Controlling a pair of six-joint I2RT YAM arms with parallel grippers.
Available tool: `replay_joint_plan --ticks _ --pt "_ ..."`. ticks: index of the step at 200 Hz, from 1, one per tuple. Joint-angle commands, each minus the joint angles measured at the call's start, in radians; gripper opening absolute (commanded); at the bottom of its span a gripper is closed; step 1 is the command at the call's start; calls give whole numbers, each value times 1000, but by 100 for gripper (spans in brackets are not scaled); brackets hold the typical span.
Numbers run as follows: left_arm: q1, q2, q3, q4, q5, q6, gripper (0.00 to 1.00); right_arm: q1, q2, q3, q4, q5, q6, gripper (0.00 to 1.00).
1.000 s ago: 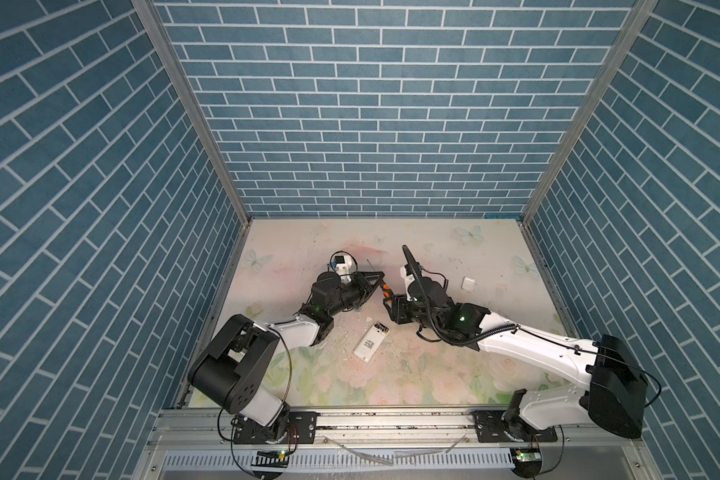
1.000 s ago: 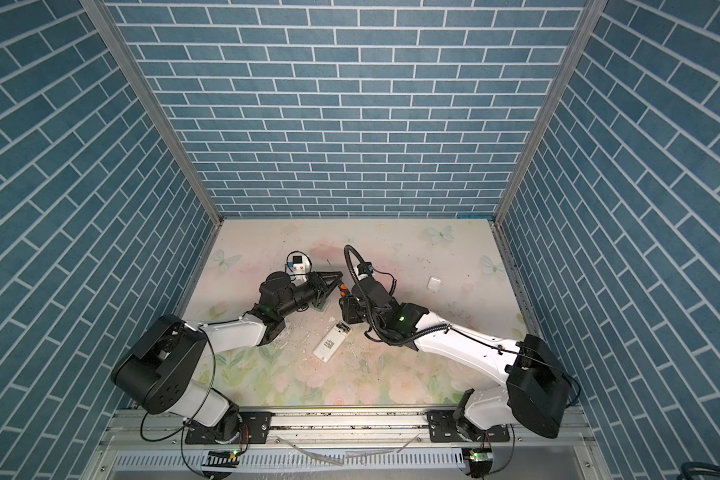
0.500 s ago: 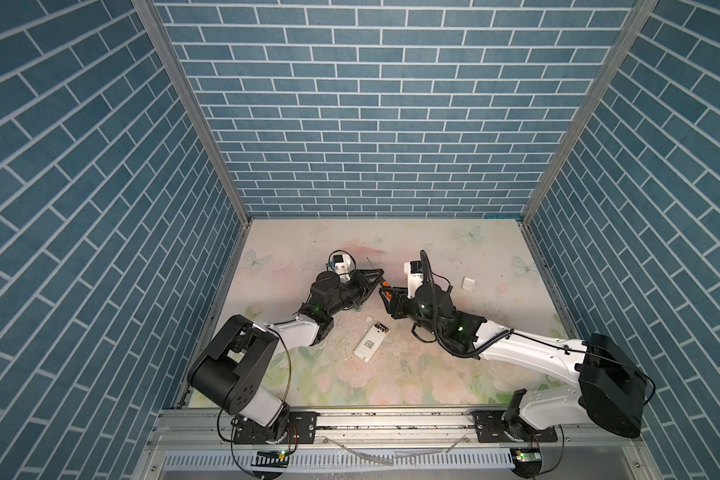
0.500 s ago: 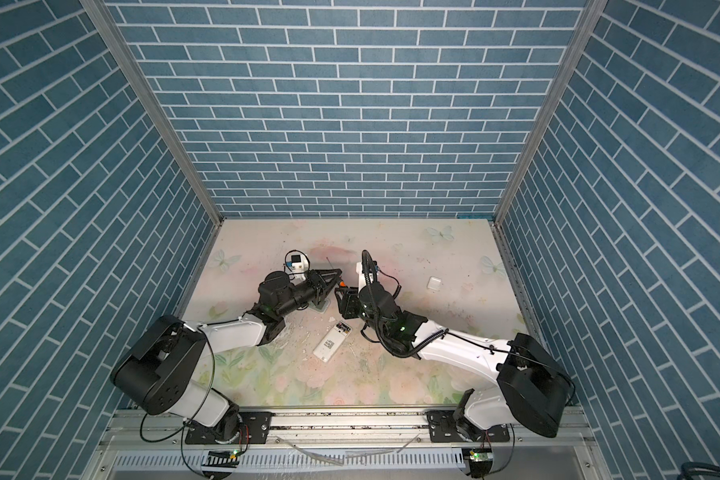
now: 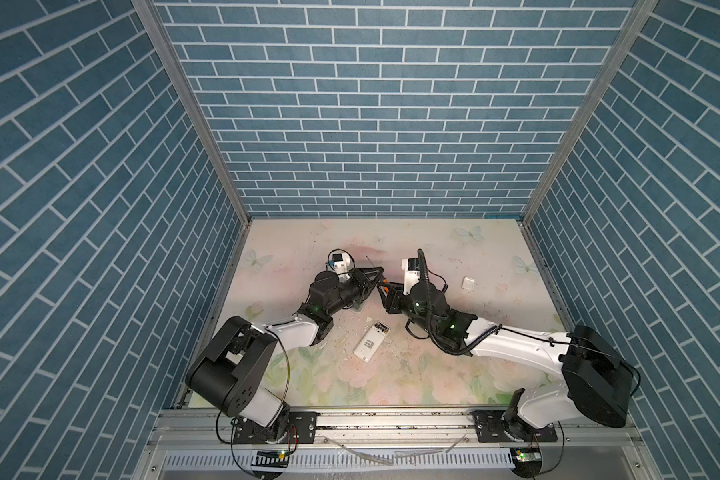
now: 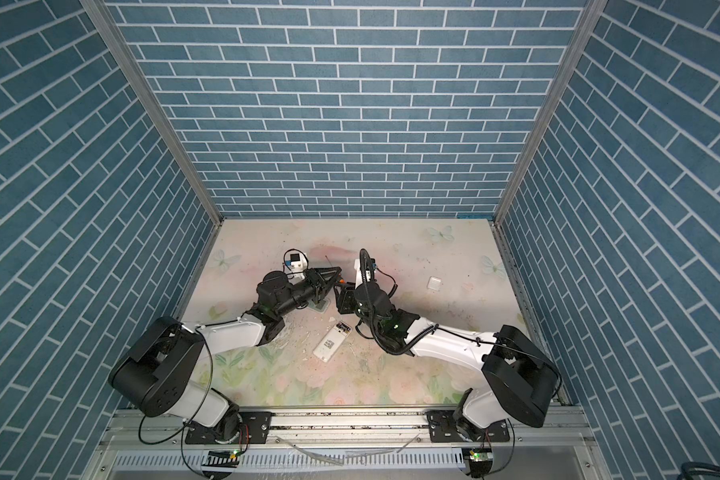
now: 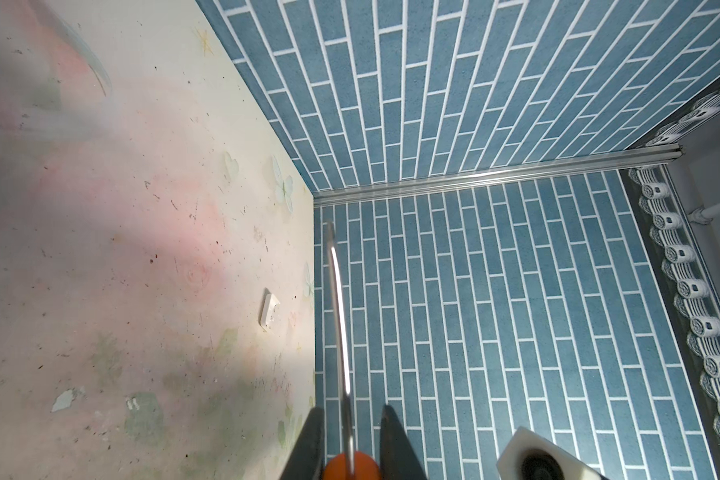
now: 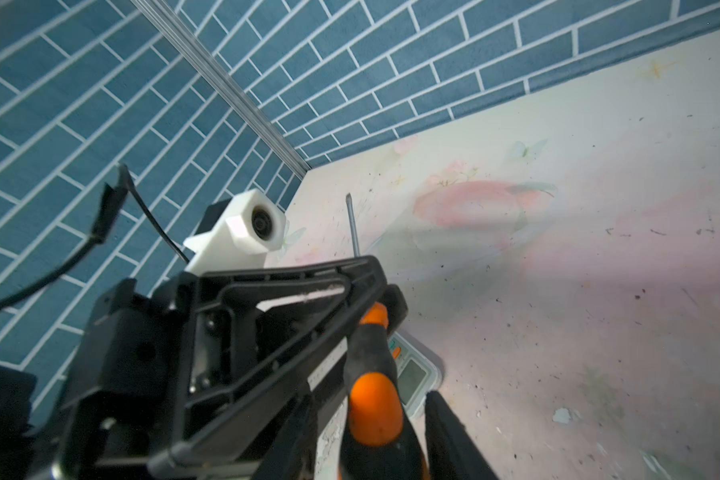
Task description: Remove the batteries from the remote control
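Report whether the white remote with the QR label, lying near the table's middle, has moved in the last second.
No. The white remote keeps its spot and slant against the flower print of the table in both top views.

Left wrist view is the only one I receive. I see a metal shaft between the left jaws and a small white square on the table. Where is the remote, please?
Observer: The white remote lies flat on the table, printed label up, near the middle, and nothing touches it.
Operator: Does anything else reach what I hold?
Observer: Yes. The right gripper has its jaws around the orange-and-black handle of the screwdriver; whether they grip, I cannot tell.
Operator: What is below it?
Observer: A pale device with a small screen lies on the table under the handle.
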Motion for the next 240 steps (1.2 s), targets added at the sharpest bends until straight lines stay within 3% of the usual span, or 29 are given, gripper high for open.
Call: replay_joint_plan --ticks 1,43,99,160,204,240 --pt "5 -15 -9 52 1 -8 0 -1 35 -28 170 26 31 43" --pt "5 -16 -14 58 3 -10 0 -1 67 -18 199 34 50 40" --pt "5 -16 -27 68 0 -13 0 0 127 -62 371 84 132 32" --pt "6 -18 -31 67 8 -12 0 -1 144 -58 365 96 148 25" --pt "6 -25 -36 63 9 -11 0 0 139 -62 333 98 151 0" --pt "7 -43 -33 35 7 14 0 0 107 -78 252 89 155 0"
